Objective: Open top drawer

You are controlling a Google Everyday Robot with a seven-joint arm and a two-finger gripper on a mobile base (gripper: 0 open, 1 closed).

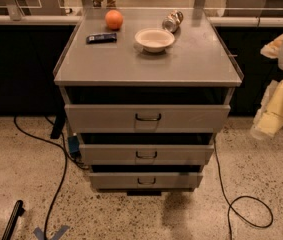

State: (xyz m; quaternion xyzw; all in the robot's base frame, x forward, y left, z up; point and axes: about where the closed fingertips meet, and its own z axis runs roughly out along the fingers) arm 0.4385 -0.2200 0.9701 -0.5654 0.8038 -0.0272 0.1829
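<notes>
Top drawer [147, 118] apparently left of gripper [267, 123]

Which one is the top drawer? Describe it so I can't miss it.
Find the grey cabinet at centre; the pincer hangs to its right. Just under its top, the top drawer is the widest, tallest front of three, above two narrower drawers.

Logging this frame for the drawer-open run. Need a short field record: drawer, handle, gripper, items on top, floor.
top drawer: widest of three grey drawers, directly under the cabinet top
handle: dark wire pull at panel centre, nothing touching it
gripper: right edge of view, about level with the top drawer, apart from the cabinet
cabinet top: orange, dark wrapped bar, white bowl, can on its side
floor: black cable looping at right
</notes>
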